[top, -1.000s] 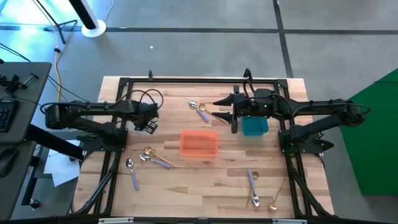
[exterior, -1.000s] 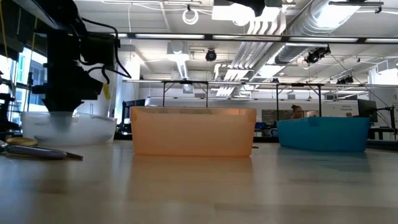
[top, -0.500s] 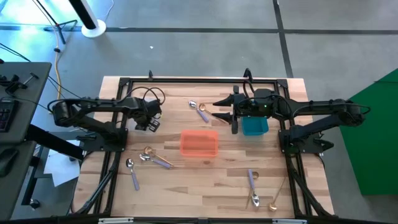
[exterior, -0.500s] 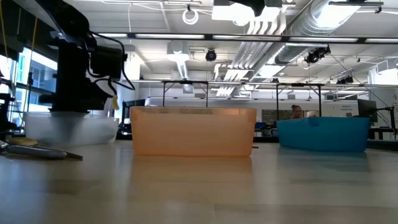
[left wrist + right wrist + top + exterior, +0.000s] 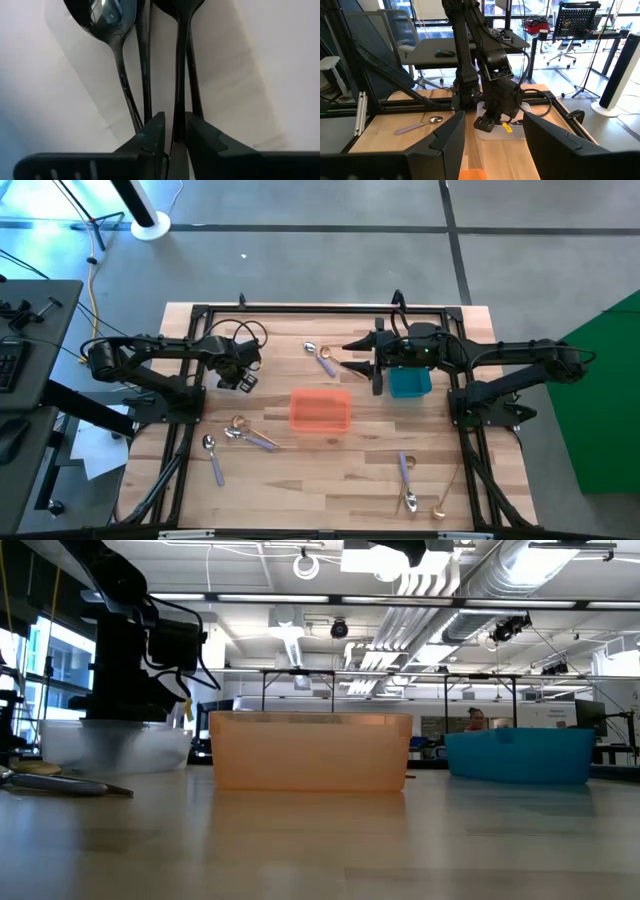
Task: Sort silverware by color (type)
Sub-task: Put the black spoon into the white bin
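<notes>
Left gripper (image 5: 172,132) hangs in the clear plastic bin (image 5: 110,745), at about ten o'clock on the wooden table (image 5: 330,470). A second ago it was still pinched tight. Now its fingers (image 5: 152,132) have started to part around a thin glossy black spoon (image 5: 180,75), so the spoon looks about to drop with the other black spoons (image 5: 102,20). More spoons still lie on the table. Right gripper (image 5: 358,358), near one o'clock by the teal bin (image 5: 410,385), waits half open. Behind is a big bright room.
</notes>
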Controlling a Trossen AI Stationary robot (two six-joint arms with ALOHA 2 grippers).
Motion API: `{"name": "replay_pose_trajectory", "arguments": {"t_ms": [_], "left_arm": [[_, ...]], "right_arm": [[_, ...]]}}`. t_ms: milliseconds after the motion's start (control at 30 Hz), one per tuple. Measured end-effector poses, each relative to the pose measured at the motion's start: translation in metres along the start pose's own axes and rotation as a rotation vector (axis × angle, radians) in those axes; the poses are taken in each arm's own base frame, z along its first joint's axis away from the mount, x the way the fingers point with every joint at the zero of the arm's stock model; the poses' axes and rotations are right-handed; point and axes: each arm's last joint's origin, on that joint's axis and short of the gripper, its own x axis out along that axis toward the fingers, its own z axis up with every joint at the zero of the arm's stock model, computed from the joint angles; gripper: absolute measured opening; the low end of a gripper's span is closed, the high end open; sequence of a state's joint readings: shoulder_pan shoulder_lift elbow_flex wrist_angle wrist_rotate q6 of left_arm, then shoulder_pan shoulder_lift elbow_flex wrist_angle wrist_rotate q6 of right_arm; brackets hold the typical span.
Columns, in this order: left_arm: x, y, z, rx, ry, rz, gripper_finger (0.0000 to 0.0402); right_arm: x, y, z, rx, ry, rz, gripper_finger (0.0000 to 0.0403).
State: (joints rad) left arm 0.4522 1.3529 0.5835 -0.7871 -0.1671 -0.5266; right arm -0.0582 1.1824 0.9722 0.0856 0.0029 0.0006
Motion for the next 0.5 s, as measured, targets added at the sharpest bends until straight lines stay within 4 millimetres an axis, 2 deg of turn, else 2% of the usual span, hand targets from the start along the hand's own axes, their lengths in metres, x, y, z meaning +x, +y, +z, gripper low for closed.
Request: {"name": "replay_pose_trajectory", "arguments": {"t_ms": [500], "left_arm": [[-0.0025, -0.0001, 0.0008, 0.011, -0.024, -0.016, 0.0135]], "right_arm": [[0.0000, 0.0000, -0.0001, 0.000, 0.000, 0.000, 0.0185]]}}
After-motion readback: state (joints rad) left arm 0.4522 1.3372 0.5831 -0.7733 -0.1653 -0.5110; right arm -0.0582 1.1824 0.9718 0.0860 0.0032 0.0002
